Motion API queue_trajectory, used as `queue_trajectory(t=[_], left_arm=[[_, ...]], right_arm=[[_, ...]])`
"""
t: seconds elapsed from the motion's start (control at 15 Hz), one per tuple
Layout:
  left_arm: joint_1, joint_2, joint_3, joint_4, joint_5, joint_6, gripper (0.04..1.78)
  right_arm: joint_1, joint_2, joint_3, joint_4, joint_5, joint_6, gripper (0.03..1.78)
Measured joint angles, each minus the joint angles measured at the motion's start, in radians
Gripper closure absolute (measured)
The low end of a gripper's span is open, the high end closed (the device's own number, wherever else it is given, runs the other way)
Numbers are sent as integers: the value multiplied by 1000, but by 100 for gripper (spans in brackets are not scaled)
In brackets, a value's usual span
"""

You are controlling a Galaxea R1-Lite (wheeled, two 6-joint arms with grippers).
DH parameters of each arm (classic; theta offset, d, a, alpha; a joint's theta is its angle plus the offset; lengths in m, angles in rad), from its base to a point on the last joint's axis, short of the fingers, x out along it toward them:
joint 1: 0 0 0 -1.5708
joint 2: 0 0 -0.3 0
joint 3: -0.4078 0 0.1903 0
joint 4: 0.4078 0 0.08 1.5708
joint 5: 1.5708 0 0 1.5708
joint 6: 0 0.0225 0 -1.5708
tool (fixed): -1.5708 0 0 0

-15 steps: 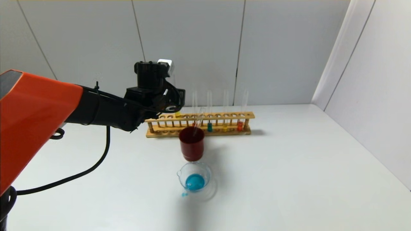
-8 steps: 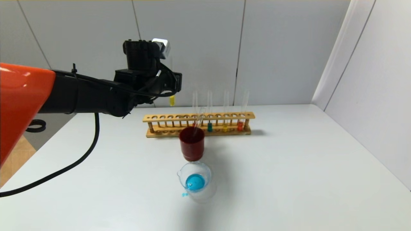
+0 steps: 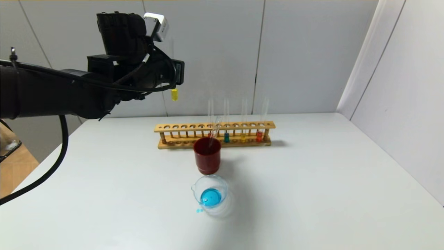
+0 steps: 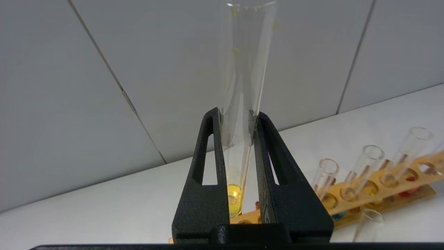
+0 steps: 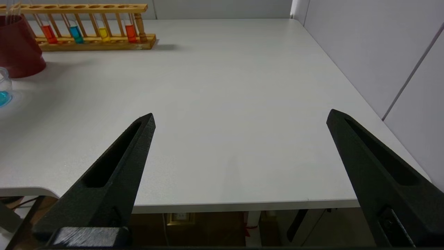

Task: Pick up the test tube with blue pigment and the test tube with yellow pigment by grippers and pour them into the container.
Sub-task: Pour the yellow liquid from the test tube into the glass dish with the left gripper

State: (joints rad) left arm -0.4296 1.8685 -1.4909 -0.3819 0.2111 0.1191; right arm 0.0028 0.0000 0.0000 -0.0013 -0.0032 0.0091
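— Fingers, left arm, condition?
— Pressed on both sides of the test tube with yellow pigment. Left gripper was raised high above the counter, up and to the left of the wooden rack. Tube hung upright below it, yellow liquid pooled at the round bottom, clear of the rack.

— Next item rightward?
— Wooden rack, at the back of the counter, lengthwise. Left holes vacant; four tubes stood in the right half, holding red, blue, yellow and orange-red liquid in that order.

— The test tube with blue pigment?
— The blue-filled racked tube stood second of the four. Whether it was the task's own tube could not be told.

— In front of the rack?
— One dark-red cup, just before the rack's middle, a clear tube leaning inside it. Nearer still, the container, a low glass beaker with blue liquid in its base and a small blue drop on the counter beside its lip.

— Right arm?
— Right gripper, parked well above the counter's near right edge. Fingers spread wide, nothing between them.
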Motion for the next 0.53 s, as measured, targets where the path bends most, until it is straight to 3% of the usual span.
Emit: queue_trajectory(t=[0.53], left_arm=[[-2,-280,333,-13,-2,59,155]], right_arm=[[0,0,0,0,0,0,8]])
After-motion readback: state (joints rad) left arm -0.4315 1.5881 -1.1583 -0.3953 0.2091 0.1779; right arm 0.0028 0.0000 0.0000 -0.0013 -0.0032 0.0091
